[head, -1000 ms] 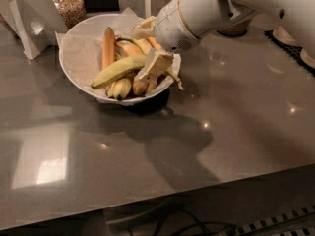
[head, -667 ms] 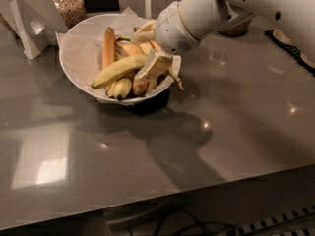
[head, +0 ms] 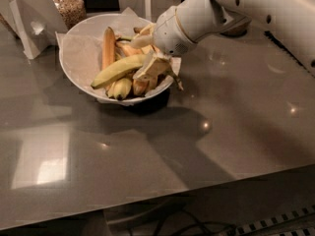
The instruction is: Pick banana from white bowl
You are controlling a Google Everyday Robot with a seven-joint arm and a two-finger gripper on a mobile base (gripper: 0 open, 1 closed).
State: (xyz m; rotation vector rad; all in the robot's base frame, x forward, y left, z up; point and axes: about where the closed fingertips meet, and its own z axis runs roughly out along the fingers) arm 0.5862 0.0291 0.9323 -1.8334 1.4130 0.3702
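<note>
The white bowl [head: 74, 58], lined with white paper, stands at the back left of the grey table. The banana [head: 115, 71], long and yellow-green, lies across the pile in it, sloping down to the left. Shorter orange-yellow bananas [head: 109, 45] lie behind and under it. My gripper [head: 146, 54] reaches in from the right over the bowl's right rim, at the banana's right end. It is open, with one cream finger above that end and the other [head: 153, 69] low against it. The stem end sticks out to the right of the lower finger.
A jar of grains [head: 69, 6] and a white folded stand [head: 29, 26] sit behind the bowl at the left. The white arm [head: 256, 9] crosses the upper right. The table's front edge [head: 157, 195] runs along the bottom, with cables below it.
The gripper has shifted only slightly at the banana's right end. The bowl and bananas have not moved.
</note>
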